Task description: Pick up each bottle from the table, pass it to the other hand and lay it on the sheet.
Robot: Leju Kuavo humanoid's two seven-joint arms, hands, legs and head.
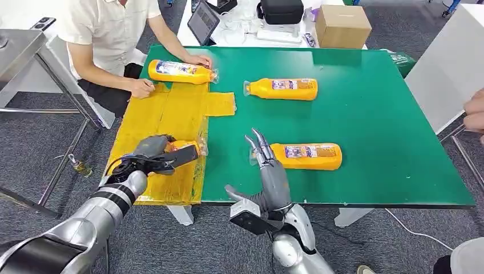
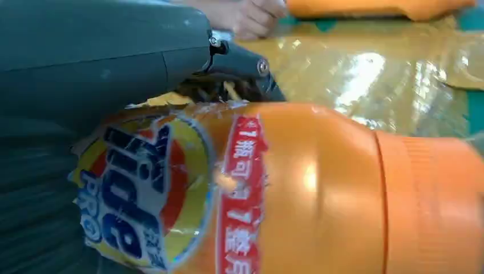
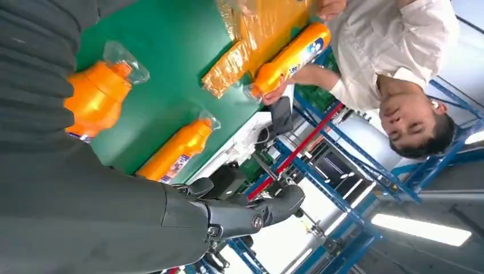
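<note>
Bottle gripped over the sheet, much of it hidden

Fingers of the left hand point(image 1: 153, 155) cover most of the held bottle point(image 1: 185, 149) in the head view, so just its orange end shows at the near part of the yellow sheet point(image 1: 171, 114); whether it touches the sheet cannot be told. In the left wrist view the bottle point(image 2: 297, 188) is close and blurred, its label partly readable, the hand's cover cut off at the frame edge. The left hand is wrapped round this bottle.

The right hand point(image 1: 267, 171) stands with fingers spread and pointing away, holding nothing, its fingertips just beside the cap end of the near bottle point(image 1: 307, 156) on the green surface point(image 1: 388, 114); contact is unclear.

A far bottle point(image 1: 283, 88) lies on the surface just right of the sheet. Another bottle point(image 1: 181, 71) lies at the sheet's far edge under a person's hand point(image 1: 198, 59). At the right frame edge, part of another person's hand point(image 1: 475, 114) is cut off.
</note>
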